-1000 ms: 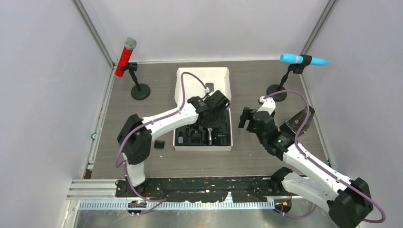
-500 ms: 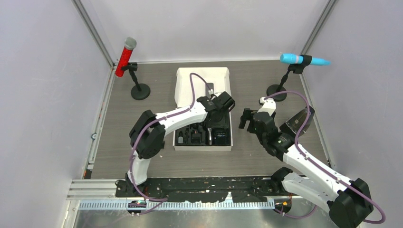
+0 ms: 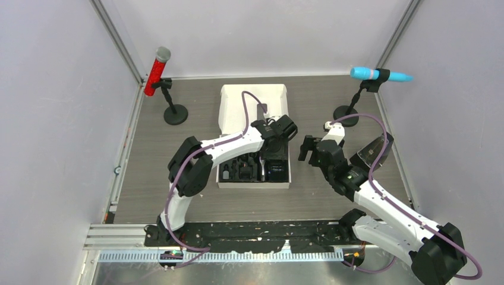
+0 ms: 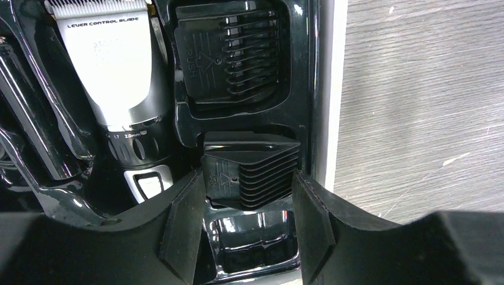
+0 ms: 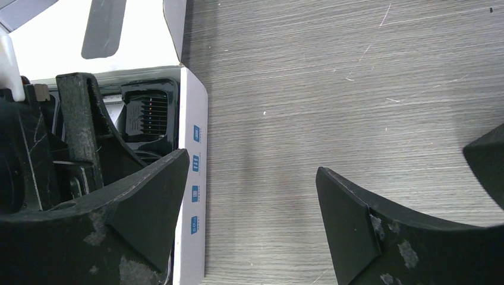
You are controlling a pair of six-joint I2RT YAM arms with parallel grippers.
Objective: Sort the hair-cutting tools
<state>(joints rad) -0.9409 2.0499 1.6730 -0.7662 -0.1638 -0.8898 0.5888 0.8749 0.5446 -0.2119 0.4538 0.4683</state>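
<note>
The black-and-silver hair clipper (image 4: 113,77) lies in the black moulded tray (image 4: 53,148) of the white box (image 3: 254,184). One black comb attachment (image 4: 232,53) sits in a slot beside it. My left gripper (image 4: 246,178) is over the tray's right side, shut on a second comb attachment (image 4: 252,169). That comb is tilted above an empty glossy slot (image 4: 261,237). In the top view the left gripper (image 3: 274,138) hides it. My right gripper (image 3: 307,148) hangs open over bare table just right of the box, nothing between its fingers (image 5: 350,214).
The box's open lid (image 3: 252,98) lies flat behind the tray. A red microphone (image 3: 156,72) stands back left and a blue microphone (image 3: 380,75) back right, each on a round base. A clear plastic cover (image 3: 373,151) sits by the right arm.
My left arm's elbow swung right and the left gripper shifted right over the tray's right side. A small black piece left of the box is now hidden behind that elbow. The right arm stayed put.
</note>
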